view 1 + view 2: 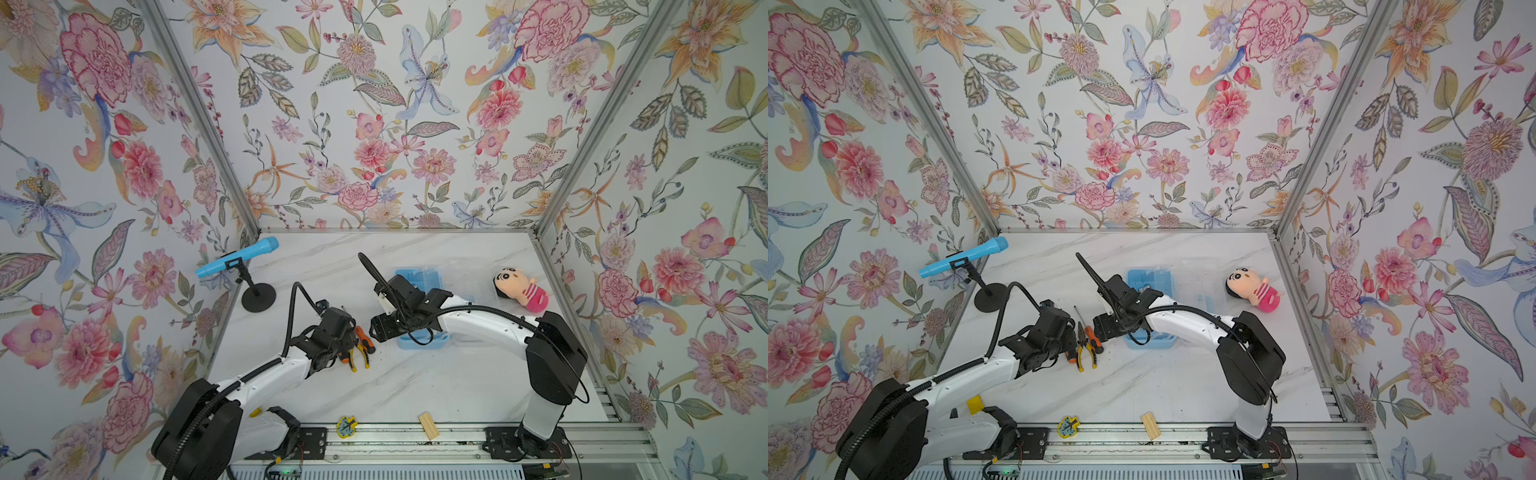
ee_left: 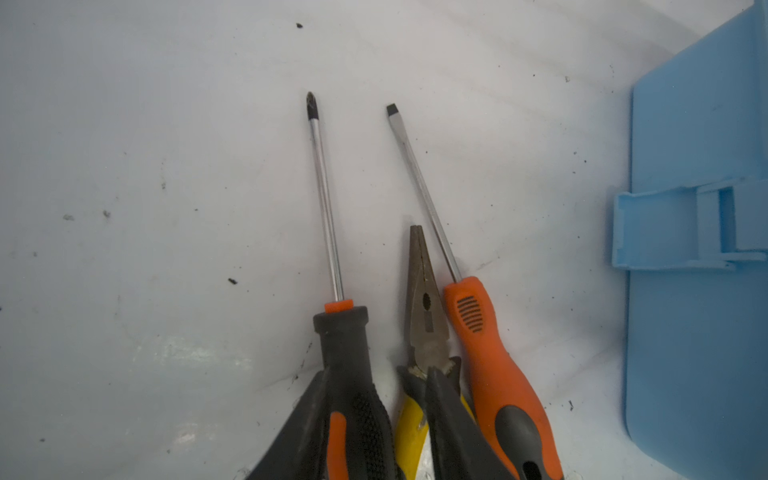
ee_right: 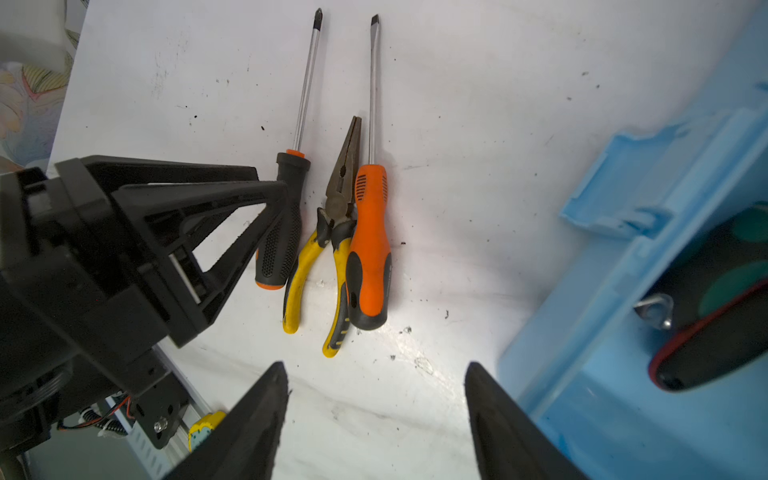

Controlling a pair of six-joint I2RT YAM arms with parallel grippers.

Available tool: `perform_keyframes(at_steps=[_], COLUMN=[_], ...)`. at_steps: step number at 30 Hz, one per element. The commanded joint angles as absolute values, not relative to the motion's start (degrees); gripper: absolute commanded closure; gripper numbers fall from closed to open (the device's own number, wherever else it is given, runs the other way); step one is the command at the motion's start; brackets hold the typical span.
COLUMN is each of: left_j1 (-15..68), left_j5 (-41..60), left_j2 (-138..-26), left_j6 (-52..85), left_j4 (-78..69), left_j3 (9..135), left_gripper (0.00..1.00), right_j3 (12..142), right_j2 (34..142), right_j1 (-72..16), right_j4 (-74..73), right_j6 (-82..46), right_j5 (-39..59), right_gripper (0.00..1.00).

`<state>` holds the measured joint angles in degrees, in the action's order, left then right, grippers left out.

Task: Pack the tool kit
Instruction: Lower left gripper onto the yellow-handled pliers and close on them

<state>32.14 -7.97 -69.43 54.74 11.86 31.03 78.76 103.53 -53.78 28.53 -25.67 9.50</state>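
Note:
Three tools lie side by side on the white table: a black-handled Phillips screwdriver (image 2: 345, 353) (image 3: 291, 199), yellow-handled pliers (image 2: 424, 316) (image 3: 343, 199) (image 1: 353, 360), and an orange flat screwdriver (image 2: 486, 353) (image 3: 370, 232) (image 1: 1092, 334). My left gripper (image 2: 376, 419) (image 1: 347, 349) straddles the black handle. One finger is above its edge, and the other rests over the pliers with a gap still showing. The blue tool case (image 1: 419, 276) (image 1: 1148, 276) (image 2: 698, 124) (image 3: 623, 291) stands open to the right, with a dark red-edged item (image 3: 715, 324) inside. Beside the case, my right gripper (image 3: 376, 415) (image 1: 376, 330) hovers open and holds nothing.
A blue microphone on a black stand (image 1: 237, 257) is at the back left. A plush doll (image 1: 519, 289) lies at the right by the wall. A wooden block (image 1: 429, 426) and a small yellow-blue piece (image 1: 346, 426) sit on the front rail. The case's clear lid (image 1: 469, 270) lies behind my right arm.

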Motion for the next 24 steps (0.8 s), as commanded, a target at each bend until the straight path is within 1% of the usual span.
perform_keyframes(at_steps=[1,10,24], left_j1=[31.8,34.5,34.8], left_j5=[-8.9,-8.0,-8.3], left_j2=[-69.3,-75.6,-84.1], left_j6=[53.6,52.2,49.5], left_j4=[12.5,10.9,10.6], left_j3=[32.7,35.4,38.9], left_gripper=[0.63,0.66,0.67], right_j3=[79.3,76.1,73.7], right_j2=[102.7,101.0,100.2], right_j1=[-53.7,-51.9,-50.1], right_j4=[29.5,27.7,26.0], right_j6=[-24.5,-25.9,-26.4], right_j5=[9.2,11.3,12.2], right_gripper=[0.32,0.34,0.35])
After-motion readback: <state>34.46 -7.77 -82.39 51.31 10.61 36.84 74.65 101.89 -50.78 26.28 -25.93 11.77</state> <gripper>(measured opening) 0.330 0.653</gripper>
